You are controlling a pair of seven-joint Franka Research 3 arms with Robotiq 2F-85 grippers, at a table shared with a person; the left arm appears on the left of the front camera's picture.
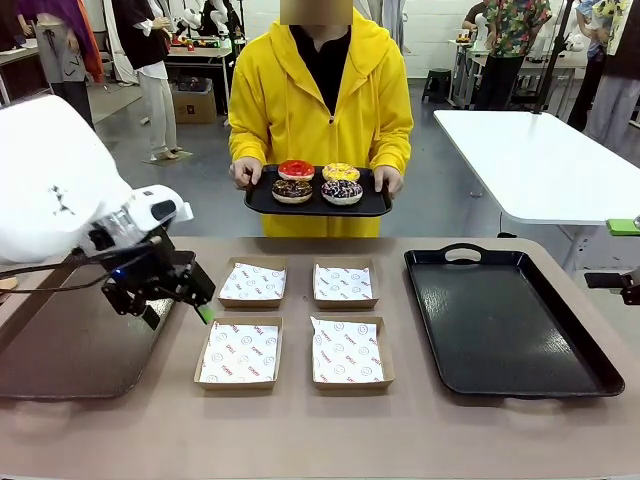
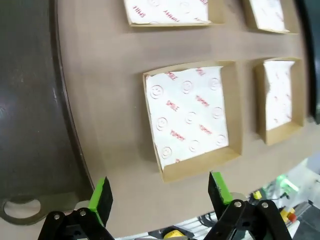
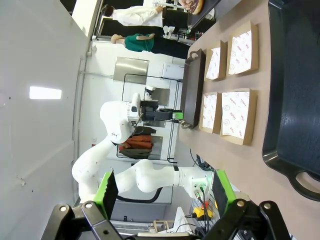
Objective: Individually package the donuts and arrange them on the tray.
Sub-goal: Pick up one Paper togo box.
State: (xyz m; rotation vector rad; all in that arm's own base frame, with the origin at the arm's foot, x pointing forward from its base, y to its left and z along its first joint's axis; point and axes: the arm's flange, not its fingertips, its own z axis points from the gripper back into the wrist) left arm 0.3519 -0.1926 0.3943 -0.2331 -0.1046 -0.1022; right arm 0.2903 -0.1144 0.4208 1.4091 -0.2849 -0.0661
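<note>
Across the table a person in a yellow hoodie holds a small black tray (image 1: 262, 203) carrying the donuts: red (image 1: 296, 168), yellow (image 1: 340, 171), chocolate-brown (image 1: 292, 189) and purple with sprinkles (image 1: 342, 189). A large empty black tray (image 1: 510, 320) lies on the table's right side. My left gripper (image 1: 185, 308) hovers open over the left of the table, beside the near-left box (image 2: 192, 117), with nothing between its green pads (image 2: 100, 199). In the right wrist view my right gripper (image 3: 165, 187) is open and empty, off the table's end, looking along the black tray (image 3: 295, 100).
Four shallow cardboard boxes lined with printed paper sit in a two-by-two block mid-table, such as the far-left (image 1: 252, 283) and near-right (image 1: 348, 352). A dark flat tray (image 1: 70, 350) lies at the left under my left arm. A white table (image 1: 540, 160) stands behind at right.
</note>
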